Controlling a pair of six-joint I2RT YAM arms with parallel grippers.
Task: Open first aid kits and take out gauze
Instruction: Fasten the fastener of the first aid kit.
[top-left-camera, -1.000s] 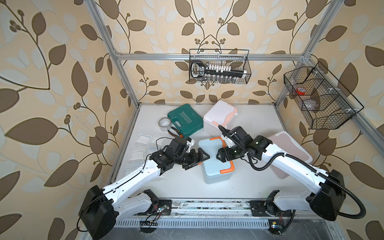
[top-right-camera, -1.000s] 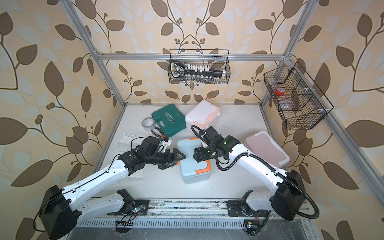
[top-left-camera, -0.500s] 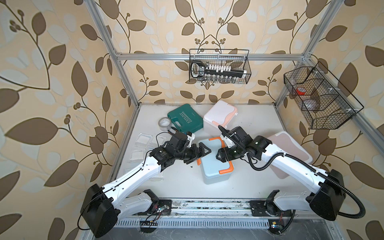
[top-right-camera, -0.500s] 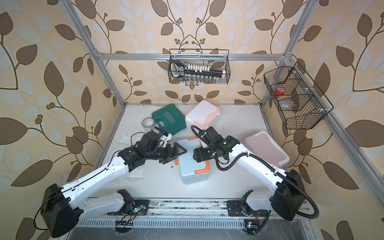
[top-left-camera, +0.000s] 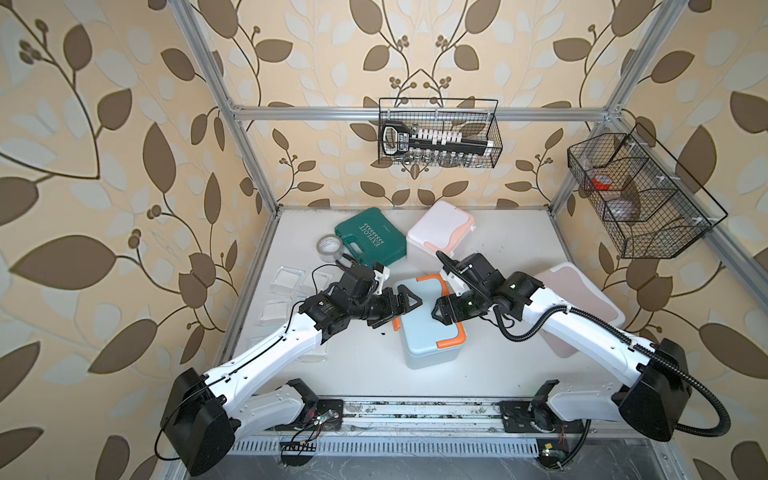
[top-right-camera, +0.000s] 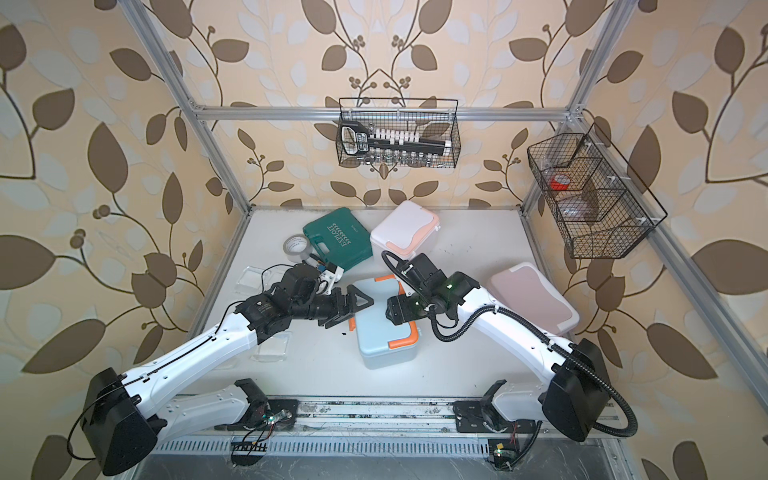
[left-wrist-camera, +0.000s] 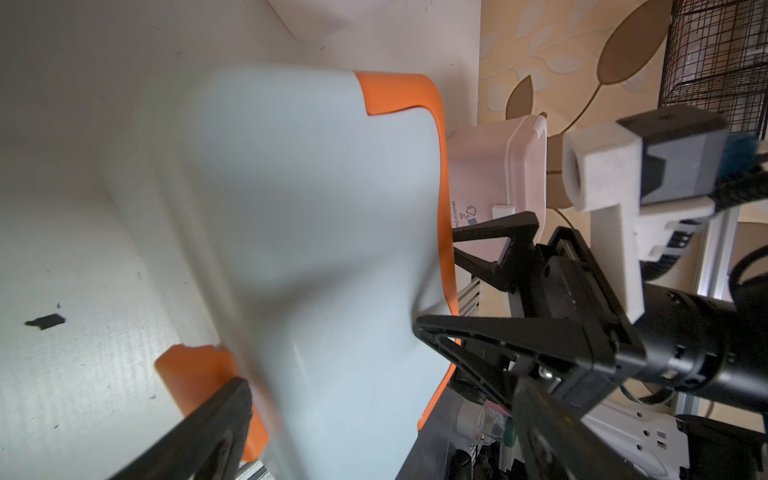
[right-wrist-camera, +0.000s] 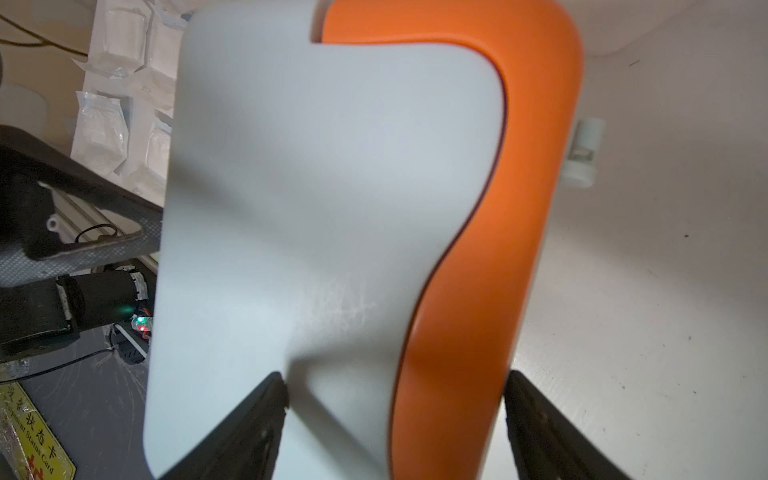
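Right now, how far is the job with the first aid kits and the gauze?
Done: several gauze packets lie out on the table. In hand: the light blue kit, lid shut, has the open left claw at one side and the right claw astride its orange trim; grip unclear. Left: the white-and-peach kit and the pink kit are both shut.
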